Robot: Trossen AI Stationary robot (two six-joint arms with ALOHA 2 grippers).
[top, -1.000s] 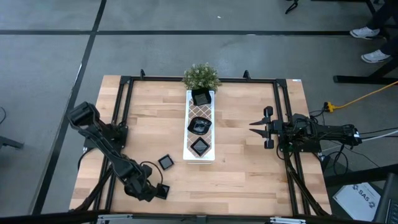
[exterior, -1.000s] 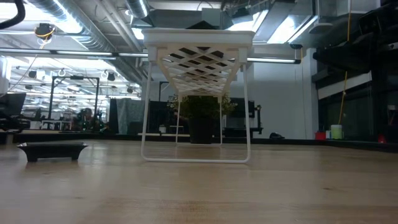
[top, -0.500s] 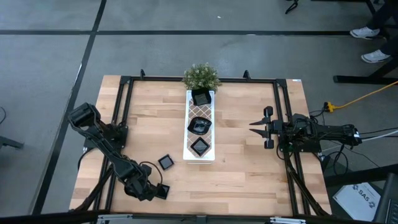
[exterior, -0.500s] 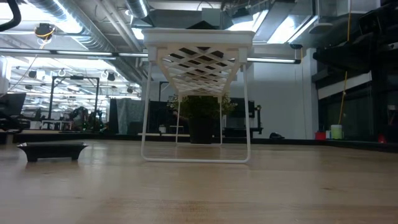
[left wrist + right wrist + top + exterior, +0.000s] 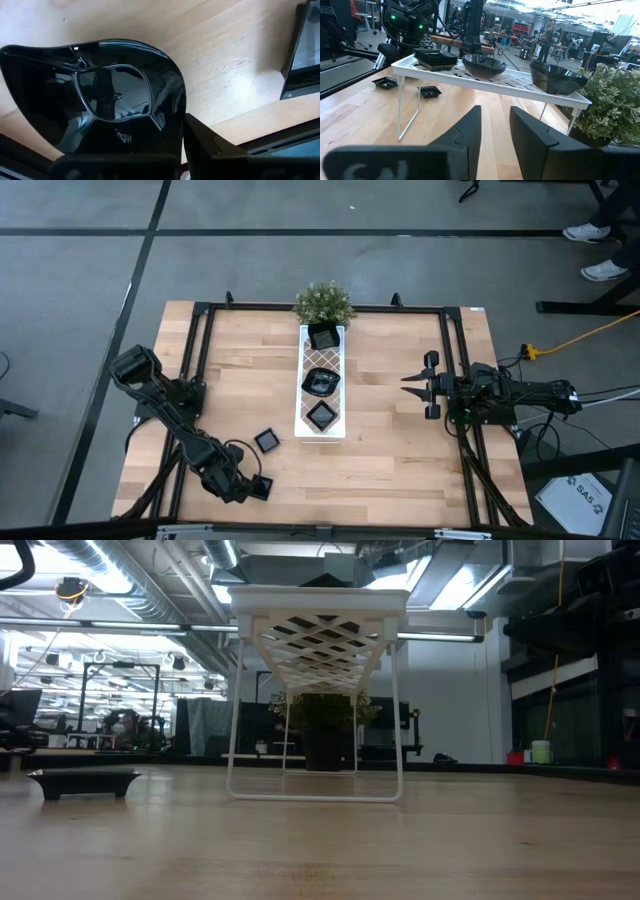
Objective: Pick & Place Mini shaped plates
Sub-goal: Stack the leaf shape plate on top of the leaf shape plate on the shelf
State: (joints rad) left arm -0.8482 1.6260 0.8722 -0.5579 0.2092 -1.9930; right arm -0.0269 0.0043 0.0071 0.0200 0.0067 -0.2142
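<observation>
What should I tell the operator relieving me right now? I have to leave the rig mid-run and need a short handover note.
Left gripper: at the table's near-left corner, shut on a black dish.
Right gripper: waiting right of the white tray, fingers apart, empty.
Plates: three spots on the tray are filled, a stack of square plates and two bowl-like dishes. One square plate lies loose on the table.
Left: place the gripped dish, then the loose plate.

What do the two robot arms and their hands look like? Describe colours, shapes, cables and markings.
Both arms are dark, jointed, with black cables. The left hand is a blocky black unit. The right hand has two dark, wedge-shaped fingers, with pale lettering on the body behind them.
</observation>
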